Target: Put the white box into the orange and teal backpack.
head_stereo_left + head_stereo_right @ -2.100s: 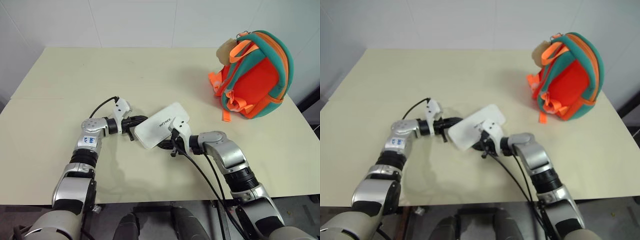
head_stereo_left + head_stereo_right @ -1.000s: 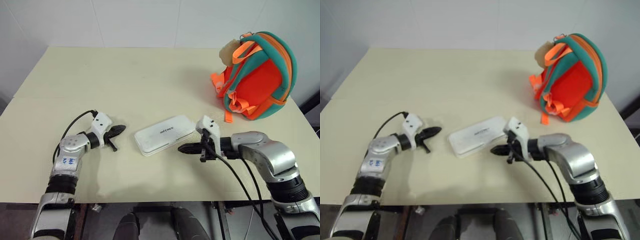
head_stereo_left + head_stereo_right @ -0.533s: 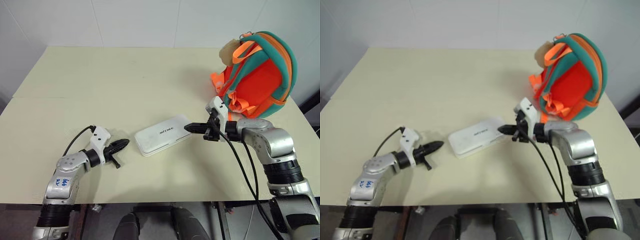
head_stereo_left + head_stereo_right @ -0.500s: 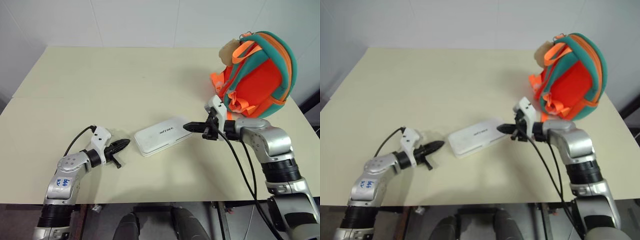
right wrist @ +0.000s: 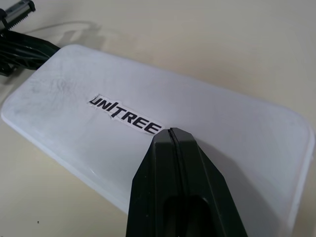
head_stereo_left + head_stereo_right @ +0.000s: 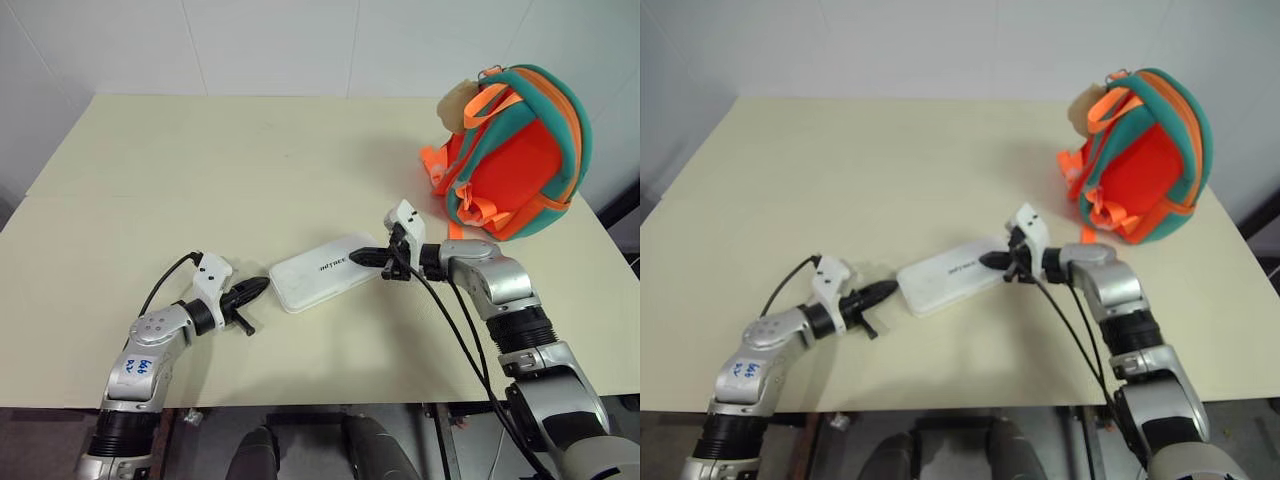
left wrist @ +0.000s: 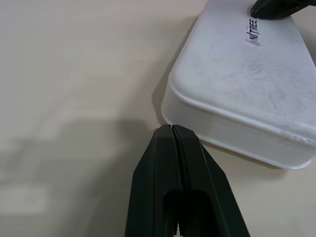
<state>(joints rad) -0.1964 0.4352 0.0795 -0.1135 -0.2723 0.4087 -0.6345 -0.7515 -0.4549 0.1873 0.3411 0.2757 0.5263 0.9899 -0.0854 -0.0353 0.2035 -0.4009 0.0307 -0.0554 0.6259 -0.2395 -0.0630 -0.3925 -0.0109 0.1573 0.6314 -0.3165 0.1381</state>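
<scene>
**A:** Item one, my claws?

**B:** Right claw (image 6: 362, 257): black fingers pressed shut, empty, tip over the near end of the flat white plastic box with rounded corners (image 6: 322, 272). It was already at that end a moment ago and is now barely moving. Left claw (image 6: 258, 289): also shut, empty, drawn in until its tip stands just beside the box's opposite end.

**A:** Item two, the box?

**B:** Flat on the pale beige counter (image 6: 200, 180), released, between both claws.

**A:** Item three?

**B:** Small rounded orange and teal fabric backpack (image 6: 515, 150), upright, well apart. Judgement: I am regrasping; carrying has not begun.
</scene>
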